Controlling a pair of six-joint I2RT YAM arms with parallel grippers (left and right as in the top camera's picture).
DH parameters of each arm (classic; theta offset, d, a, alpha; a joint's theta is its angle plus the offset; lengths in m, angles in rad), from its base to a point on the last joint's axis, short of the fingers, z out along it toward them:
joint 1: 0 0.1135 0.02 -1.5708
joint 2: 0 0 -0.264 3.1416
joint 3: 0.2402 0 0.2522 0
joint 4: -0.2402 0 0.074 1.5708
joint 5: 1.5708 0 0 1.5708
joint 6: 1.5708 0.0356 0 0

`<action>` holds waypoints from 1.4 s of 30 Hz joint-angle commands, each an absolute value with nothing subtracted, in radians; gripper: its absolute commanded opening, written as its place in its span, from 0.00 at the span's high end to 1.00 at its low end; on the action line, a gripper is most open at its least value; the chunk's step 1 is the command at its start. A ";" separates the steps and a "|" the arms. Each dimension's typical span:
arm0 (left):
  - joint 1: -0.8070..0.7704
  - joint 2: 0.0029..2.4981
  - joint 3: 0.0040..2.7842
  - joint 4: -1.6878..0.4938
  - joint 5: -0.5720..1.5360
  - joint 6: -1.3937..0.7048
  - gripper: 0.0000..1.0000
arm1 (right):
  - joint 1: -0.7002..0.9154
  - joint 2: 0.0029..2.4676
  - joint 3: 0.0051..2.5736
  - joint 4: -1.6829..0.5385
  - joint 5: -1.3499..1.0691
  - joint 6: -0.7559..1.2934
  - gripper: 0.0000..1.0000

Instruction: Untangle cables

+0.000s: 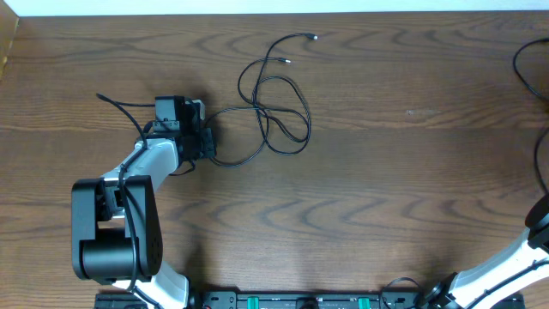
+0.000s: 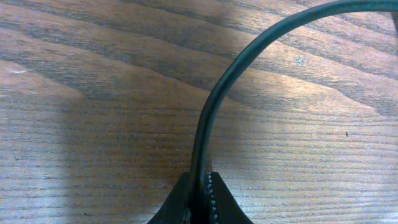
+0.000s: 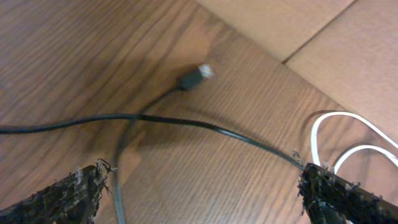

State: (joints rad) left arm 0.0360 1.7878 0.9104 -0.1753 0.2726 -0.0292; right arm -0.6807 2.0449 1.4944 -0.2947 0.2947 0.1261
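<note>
Wood-grain table (image 1: 412,172) — cables (image 1: 259,109) looped — tan floor (image 3: 348,37) beyond.

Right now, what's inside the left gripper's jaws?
One black cable, pinched in the shut left gripper. From there it arcs up and right over the wooden table. The clamped stretch, and anything below the grip, is covered by the fingers.

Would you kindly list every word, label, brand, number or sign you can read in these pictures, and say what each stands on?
None: no word, label, number or sign can be read in any view.
The black cables, the white cable, the plug, the wooden table and the left arm show no print.
The black strip at the table's front edge is too small to tell.
</note>
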 commanded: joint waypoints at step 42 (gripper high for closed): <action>-0.069 0.921 0.939 0.228 0.817 -0.271 0.93 | 0.331 1.847 1.508 -0.420 -0.691 -0.115 0.01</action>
State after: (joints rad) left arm -0.0692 0.9318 0.9245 0.2199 0.8326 -0.2329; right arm 0.2596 1.8542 1.4979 -0.4030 -0.6605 -0.0425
